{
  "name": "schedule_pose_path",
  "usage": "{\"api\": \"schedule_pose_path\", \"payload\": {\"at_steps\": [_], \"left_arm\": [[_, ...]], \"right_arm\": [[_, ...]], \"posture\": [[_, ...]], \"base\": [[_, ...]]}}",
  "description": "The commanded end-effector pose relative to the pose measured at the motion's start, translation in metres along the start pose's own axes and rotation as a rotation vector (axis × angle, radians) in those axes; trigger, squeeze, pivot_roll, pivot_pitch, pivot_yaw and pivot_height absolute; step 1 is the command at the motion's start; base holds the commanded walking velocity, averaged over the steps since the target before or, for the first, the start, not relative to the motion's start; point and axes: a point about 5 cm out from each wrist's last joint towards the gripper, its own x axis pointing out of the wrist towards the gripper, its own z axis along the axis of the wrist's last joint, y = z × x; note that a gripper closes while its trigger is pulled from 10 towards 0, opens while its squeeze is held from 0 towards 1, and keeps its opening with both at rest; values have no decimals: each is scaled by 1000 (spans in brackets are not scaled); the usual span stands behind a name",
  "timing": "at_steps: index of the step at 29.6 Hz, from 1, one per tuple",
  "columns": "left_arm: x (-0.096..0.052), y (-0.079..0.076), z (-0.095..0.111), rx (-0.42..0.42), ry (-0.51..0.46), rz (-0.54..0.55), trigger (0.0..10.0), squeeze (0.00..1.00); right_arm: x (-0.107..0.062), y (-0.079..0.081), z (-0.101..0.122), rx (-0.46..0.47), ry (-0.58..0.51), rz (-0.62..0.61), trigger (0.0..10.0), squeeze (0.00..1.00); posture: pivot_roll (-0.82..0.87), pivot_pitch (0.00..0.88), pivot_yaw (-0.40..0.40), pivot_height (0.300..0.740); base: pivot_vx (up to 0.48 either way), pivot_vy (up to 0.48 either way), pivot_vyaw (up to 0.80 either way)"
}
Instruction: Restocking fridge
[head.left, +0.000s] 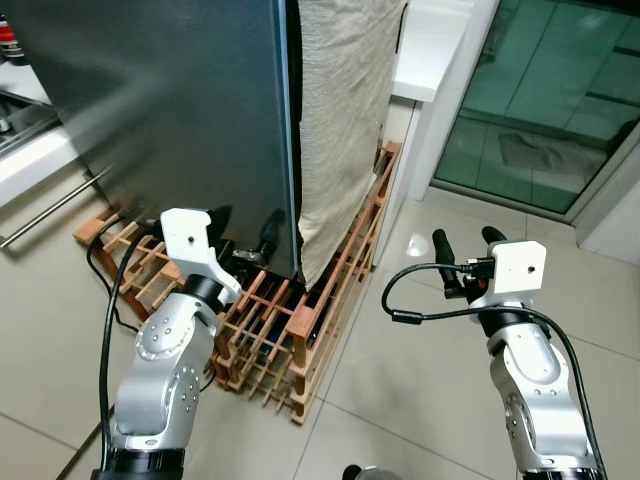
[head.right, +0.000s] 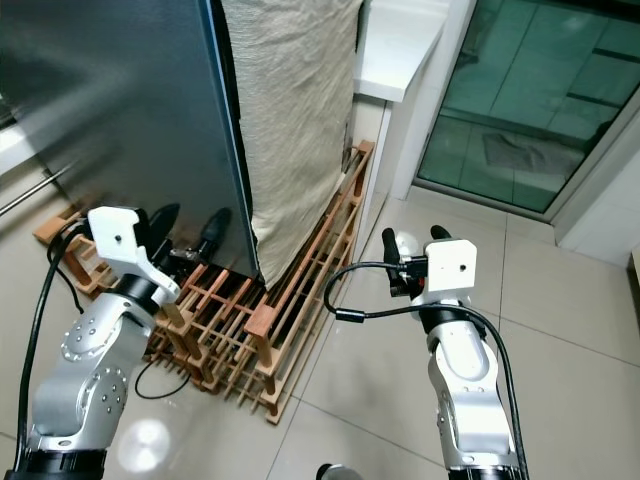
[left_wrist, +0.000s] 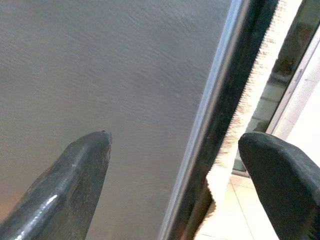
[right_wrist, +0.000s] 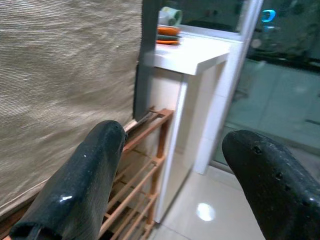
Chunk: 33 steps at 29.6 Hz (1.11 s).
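Observation:
The fridge (head.left: 170, 100) is a tall dark grey steel body, and its front corner edge (head.left: 287, 140) runs down the middle of the eye views. A beige cloth (head.left: 345, 110) hangs over the side to the right of that edge. My left gripper (head.left: 245, 222) is open, low down close to the grey face. In the left wrist view its fingers (left_wrist: 75, 180) stand either side of the fridge's edge (left_wrist: 215, 130). My right gripper (head.left: 466, 240) is open and holds nothing. It is out over the floor tiles, pointing toward the glass door and the end of the white counter.
A wooden slatted rack (head.left: 300, 335) lies on the floor under and beside the fridge, with black cables (head.left: 105, 300) by it. A white counter (head.left: 430, 40) with orange plates (right_wrist: 167, 32) stands behind, and a glass sliding door (head.left: 540, 100) is to the right. A drawer handle (head.left: 50, 210) is at left.

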Motion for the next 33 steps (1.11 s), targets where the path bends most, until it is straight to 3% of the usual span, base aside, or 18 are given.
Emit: {"api": "schedule_pose_path", "payload": {"at_steps": [1,10,18,27,33], "left_arm": [[1,5,0,30,-1,17,10000,0],[4,1,-1,29,-5,6,10000,0],[4,-9,-6,30,2,-11,10000,0],[3,-9,-10,41,3,6,10000,0],[7,-12,-9,79,-2,18,10000,0]], "right_arm": [[1,0,1,10,-14,-5,10000,0],[5,-2,1,-28,-13,10,10000,0],[3,-1,-2,-7,-12,5,10000,0],[1,-5,-7,-6,-4,-4,10000,0],[4,-5,-3,-8,-27,-14,10000,0]], "posture": [[-56,0,15,740],[-50,0,3,740],[-46,0,-2,740],[-49,0,-6,740],[-60,0,0,731]], "base": [[0,0,0],[0,0,0],[0,0,-614],[0,0,-597],[0,-249,0]]}}
